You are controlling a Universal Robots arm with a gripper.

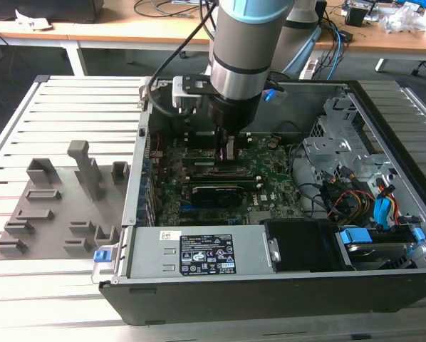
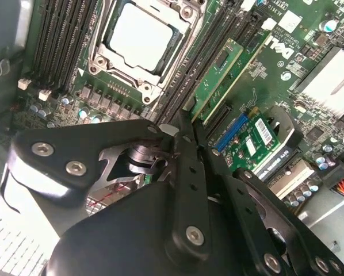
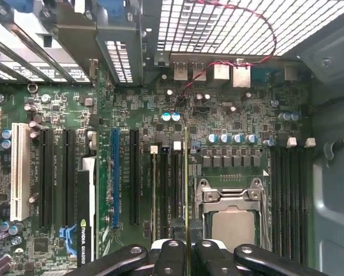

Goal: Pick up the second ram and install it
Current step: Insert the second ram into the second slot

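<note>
Silver-grey arm point(image 1: 245, 43) with black band; black gripper point(image 2: 186, 123) linkages studded with silver screws

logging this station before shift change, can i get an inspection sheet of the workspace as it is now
surface: slatted metal table carrying an open computer case and a grey parts holder.
job's things: second ram, a slim green strip, is held on edge above the slots beside the processor socket, between the claw's fingertips.
clutter: nothing seen on the table beyond the holder.
grippers: claw lowered inside the case over the motherboard, shut on the ram's edge.
cables: red and black wire over the board; coloured drive cables at the exterior view's right.
surroundings: wooden desks behind with cables and papers.
</note>
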